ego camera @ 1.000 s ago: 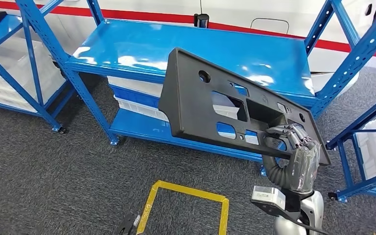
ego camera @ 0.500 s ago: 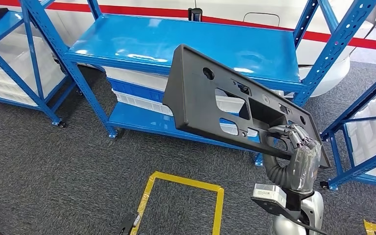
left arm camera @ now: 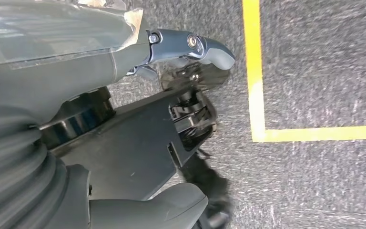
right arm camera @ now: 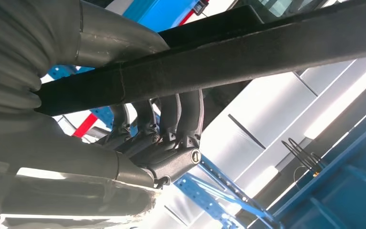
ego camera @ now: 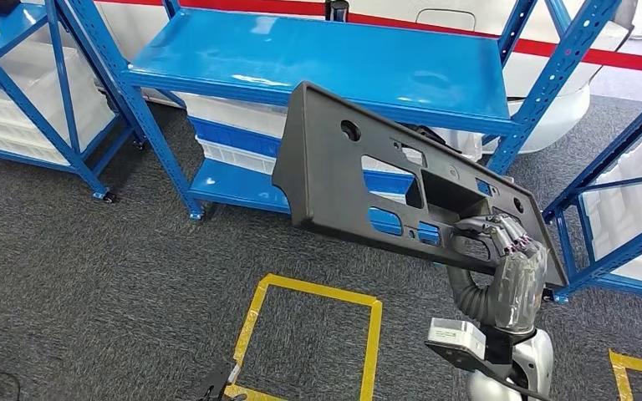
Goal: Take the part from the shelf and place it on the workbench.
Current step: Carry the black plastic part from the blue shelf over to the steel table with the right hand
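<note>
Right hand point(ego camera: 501, 251) grips black part point(ego camera: 359, 180), fingers point(right arm camera: 181, 117) curled over its lower-right edge. Part held mid-frame, tilted, long axis from upper left to lower right. Behind: blue shelf point(ego camera: 318, 58); grey carpet point(ego camera: 67, 284) with yellow tape point(ego camera: 255, 322). Left hand point(left arm camera: 186, 47): finger state unclear.

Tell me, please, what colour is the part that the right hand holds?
The part in the right hand is matt black; the head view shows it best.

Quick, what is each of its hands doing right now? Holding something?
Right hand: grips the black part near one end, holding it up.
Left hand: hangs over the floor; cannot tell if open or closed.
</note>
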Controlling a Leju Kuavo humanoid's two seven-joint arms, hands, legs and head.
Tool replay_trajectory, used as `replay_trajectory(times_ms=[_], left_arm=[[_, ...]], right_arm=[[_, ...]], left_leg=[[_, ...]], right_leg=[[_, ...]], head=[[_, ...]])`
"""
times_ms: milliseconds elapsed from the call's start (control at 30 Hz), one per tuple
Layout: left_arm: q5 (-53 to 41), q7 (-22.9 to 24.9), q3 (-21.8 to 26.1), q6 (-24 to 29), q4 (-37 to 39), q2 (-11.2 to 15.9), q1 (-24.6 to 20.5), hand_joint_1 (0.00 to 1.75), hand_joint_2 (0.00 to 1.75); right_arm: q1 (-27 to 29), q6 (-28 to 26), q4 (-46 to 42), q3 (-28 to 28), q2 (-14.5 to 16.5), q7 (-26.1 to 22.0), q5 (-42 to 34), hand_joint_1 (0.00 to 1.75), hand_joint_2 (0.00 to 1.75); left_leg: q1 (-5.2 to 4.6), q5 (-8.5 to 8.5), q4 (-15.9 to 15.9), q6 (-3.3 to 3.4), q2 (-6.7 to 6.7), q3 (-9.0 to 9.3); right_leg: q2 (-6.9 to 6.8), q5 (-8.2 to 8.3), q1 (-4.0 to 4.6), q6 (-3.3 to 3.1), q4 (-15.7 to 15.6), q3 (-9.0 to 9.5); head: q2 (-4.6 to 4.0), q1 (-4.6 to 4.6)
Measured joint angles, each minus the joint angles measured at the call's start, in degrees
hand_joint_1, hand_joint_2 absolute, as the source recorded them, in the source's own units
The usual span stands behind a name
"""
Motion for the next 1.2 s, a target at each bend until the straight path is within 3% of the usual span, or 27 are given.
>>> replay_trajectory(times_ms=[67, 133, 167, 200, 267, 300, 333, 367, 400, 467, 500, 567, 633, 667, 733, 800, 833, 867, 900, 933, 1000, 1067, 1133, 1200], left_arm=[[0.0, 0.0, 0.0, 0.0, 0.0, 0.0, 0.0, 0.00, 1.75], [0.0, 0.0, 0.0, 0.0, 0.0, 0.0, 0.1, 0.00, 1.75], [0.0, 0.0, 0.0, 0.0, 0.0, 0.1, 0.1, 0.00, 1.75], [0.0, 0.0, 0.0, 0.0, 0.0, 0.1, 0.1, 0.00, 1.75], [0.0, 0.0, 0.0, 0.0, 0.0, 0.1, 0.2, 0.00, 1.75], [0.0, 0.0, 0.0, 0.0, 0.0, 0.1, 0.2, 0.00, 1.75], [0.0, 0.0, 0.0, 0.0, 0.0, 0.1, 0.2, 0.00, 1.75], [0.0, 0.0, 0.0, 0.0, 0.0, 0.1, 0.2, 0.00, 1.75], [0.0, 0.0, 0.0, 0.0, 0.0, 0.1, 0.2, 0.00, 1.75], [0.0, 0.0, 0.0, -0.1, 0.0, 0.1, 0.1, 0.00, 1.75], [0.0, 0.0, 0.0, -0.1, 0.0, 0.1, 0.0, 0.00, 1.75], [0.1, 0.0, 0.0, -0.2, 0.0, 0.1, -0.1, 0.00, 1.75], [0.1, 0.1, 0.0, -0.2, 0.0, 0.0, 0.0, 0.00, 1.75], [0.1, 0.1, 0.0, -0.2, 0.0, 0.0, 0.0, 0.00, 1.75], [0.1, 0.1, 0.0, -0.2, 0.0, -0.2, -0.1, 0.00, 1.75], [0.1, 0.1, 0.0, -0.2, 0.0, -0.3, -0.1, 0.00, 1.75], [0.1, 0.1, 0.0, -0.2, 0.0, -0.3, 0.0, 0.00, 1.75], [0.1, 0.1, 0.0, -0.1, 0.0, -0.3, 0.0, 0.00, 1.75], [0.1, 0.1, 0.0, -0.1, 0.0, -0.3, 0.0, 0.00, 1.75], [0.2, 0.2, 0.0, -0.1, 0.0, -0.4, 0.0, 0.00, 1.75], [0.4, 0.1, 0.0, -0.1, 0.0, -0.4, 0.1, 0.00, 1.75], [0.5, 0.1, 0.0, -0.1, 0.0, -0.4, 0.1, 0.00, 1.75], [0.6, 0.1, 0.0, 0.0, 0.0, -0.4, 0.2, 0.00, 1.75], [0.6, 0.1, 0.0, 0.0, 0.1, -0.4, 0.3, 0.00, 1.75]], right_arm=[[0.1, 0.0, -0.1, 0.0, 0.0, 0.0, 0.0, 1.75, 1.75], [0.1, 0.0, -0.2, 0.0, 0.0, 0.0, 0.0, 1.75, 1.75], [0.1, 0.0, -0.2, 0.0, 0.0, 0.0, 0.0, 1.75, 1.75], [0.1, 0.0, -0.2, 0.0, 0.0, 0.0, 0.0, 1.75, 1.75], [0.1, 0.0, -0.2, 0.0, 0.1, 0.0, 0.0, 1.75, 1.75], [0.1, 0.0, -0.2, 0.0, 0.1, 0.0, 0.0, 1.75, 1.75], [0.1, 0.0, -0.2, 0.0, 0.0, 0.0, 0.0, 1.75, 1.75], [0.1, 0.0, -0.2, 0.0, 0.0, 0.0, 0.0, 1.75, 1.75], [0.1, 0.0, -0.2, 0.0, 0.0, 0.0, 0.0, 1.75, 1.75], [0.1, 0.1, -0.2, 0.0, 0.1, 0.0, 0.0, 1.75, 1.75], [0.1, 0.1, -0.2, 0.0, 0.1, 0.0, 0.0, 1.75, 1.75], [0.0, 0.3, -0.3, 0.0, 0.1, -0.1, 0.0, 1.75, 1.75], [-0.1, 0.5, -0.3, 0.0, 0.1, -0.2, -0.1, 1.75, 1.75], [-0.1, 0.5, -0.3, 0.0, 0.2, -0.2, -0.2, 1.75, 1.75], [-0.1, 0.5, -0.3, 0.0, 0.2, -0.2, -0.4, 1.75, 1.75], [-0.1, 0.6, -0.3, 0.0, 0.2, -0.3, -0.5, 1.75, 1.75], [-0.1, 0.6, -0.3, 0.0, 0.2, -0.3, -0.6, 1.75, 1.75], [-0.1, 0.6, -0.3, 0.0, 0.2, -0.3, -0.6, 1.75, 1.75], [-0.1, 0.7, -0.3, 0.0, 0.2, -0.4, -0.7, 1.75, 1.75], [-0.1, 0.7, -0.3, 0.0, 0.2, -0.4, -0.7, 1.75, 1.75], [-0.1, 0.7, -0.3, 0.0, 0.2, -0.7, -0.9, 1.75, 1.75], [-0.1, 0.7, -0.3, 0.0, 0.2, -1.0, -1.1, 1.75, 1.75], [-0.1, 0.7, -0.3, 0.1, 0.2, -1.2, -1.2, 1.75, 1.75], [-0.2, 0.7, -0.2, 0.1, 0.3, -1.3, -1.3, 1.75, 1.75]], left_leg=[[-0.20, 0.67, 0.7, -0.60, -0.03, -0.81], [-0.06, 1.05, 0.9, -1.12, -0.11, -1.18], [0.08, 0.02, 1.6, -1.40, -0.19, -1.58], [0.21, -2.04, 3.3, -1.72, -0.26, -2.22], [0.41, -7.92, 9.9, -2.31, -0.36, -4.05], [0.49, -10.05, 13.8, -2.52, -0.40, -4.87], [0.58, -11.00, 16.6, -2.64, -0.45, -5.18], [0.66, -10.73, 17.7, -2.65, -0.49, -4.59], [0.72, -9.55, 16.4, -2.53, -0.52, -2.86], [0.69, -7.27, 8.8, -1.96, -0.71, 3.11], [0.58, -6.93, 4.6, -1.61, -0.82, 5.97], [0.21, -7.23, 0.0, -1.07, -1.01, 8.73], [0.01, -6.64, -0.7, -0.39, -0.90, 8.43], [0.02, -6.02, -0.9, 0.09, -0.80, 8.03], [0.16, -4.55, -1.3, 1.00, -0.53, 6.83], [0.01, -3.25, -1.2, 1.34, -0.38, 5.10], [-0.02, -2.60, -1.2, 1.35, -0.33, 4.19], [-0.04, -1.98, -1.1, 1.30, -0.27, 3.32], [-0.04, -1.40, -1.0, 1.18, -0.24, 2.47], [-0.03, -0.87, -0.8, 1.00, -0.24, 1.66], [-0.13, -0.01, -0.1, 0.52, -0.26, 0.18], [-0.33, 0.76, 0.5, -0.06, -0.26, -0.73], [-0.31, 1.52, 0.6, -0.74, -0.28, -1.07], [0.00, -0.26, 1.7, -1.52, -0.49, -1.79]], right_leg=[[0.13, -0.94, 0.35, -0.87, -3.7, 1.86], [0.06, -0.52, 0.22, -2.05, -3.6, 0.92], [-0.01, -0.04, 0.09, -2.80, -3.6, 0.60], [-0.08, 0.53, -0.05, -3.57, -3.6, 0.19], [-0.14, 1.74, 0.03, -4.58, -3.5, -0.92], [-0.15, 2.31, 0.13, -4.72, -3.5, -1.63], [-0.17, 2.84, 0.21, -4.70, -3.4, -2.33], [-0.18, 3.32, 0.28, -4.60, -3.3, -2.99], [-0.17, 3.74, 0.31, -4.47, -3.3, -3.56], [-0.14, 4.50, 0.39, -4.08, -3.2, -4.38], [-0.13, 4.87, 0.47, -3.80, -3.2, -4.63], [-0.20, 5.67, 0.53, -2.95, -3.2, -5.03], [-0.30, 6.27, 0.46, -2.08, -3.2, -5.43], [-0.30, 5.76, 0.44, -1.95, -2.7, -5.91], [-0.24, 2.18, 0.58, -2.38, 1.4, -7.73], [-0.19, -2.54, 0.59, -2.80, 9.0, -10.21], [-0.18, -3.81, 0.58, -2.57, 12.3, -10.89], [-0.18, -3.92, 0.57, -2.08, 13.8, -10.69], [-0.18, -3.09, 0.57, -1.46, 13.2, -9.45], [-0.19, -1.77, 0.56, -0.90, 10.5, -7.15], [-0.18, -0.28, 0.56, -0.56, 1.9, -1.10], [-0.05, -0.56, 0.75, -1.22, -3.5, 1.90], [0.01, -0.35, 0.77, -2.23, -4.0, 1.35], [-0.15, 0.64, 0.43, -3.50, -4.1, 0.63]], head=[[0.01, -0.08], [0.02, -0.16], [0.01, -0.22], [0.01, -0.29], [0.01, -0.38], [0.01, -0.40], [0.01, -0.39], [0.01, -0.40], [0.01, -0.40], [0.01, -0.42], [0.01, -0.39], [0.01, -0.37], [0.00, -0.36], [0.01, -0.37], [0.01, -0.23], [0.01, -0.10], [0.01, -0.12], [0.01, -0.11], [0.01, -0.10], [0.01, -0.11], [0.01, -0.10], [0.01, -0.18], [0.00, -0.26], [0.00, -0.36]])
